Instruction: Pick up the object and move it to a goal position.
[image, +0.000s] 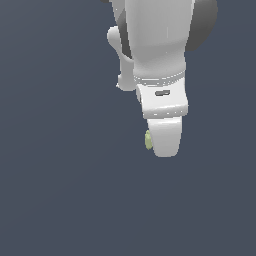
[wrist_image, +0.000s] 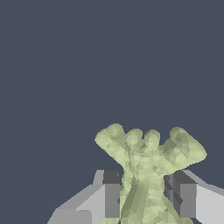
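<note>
Two fingers of your claw (wrist_image: 146, 197) pinch the object (wrist_image: 148, 162) at its thin middle, lobes flaring past the tips.

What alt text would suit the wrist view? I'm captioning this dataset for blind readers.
A lumpy pale yellow-green object sits between the two dark-padded fingers of the robot's claw, its flared lobes spreading beyond the fingertips. Behind it is only a plain dark blue-grey surface.
</note>
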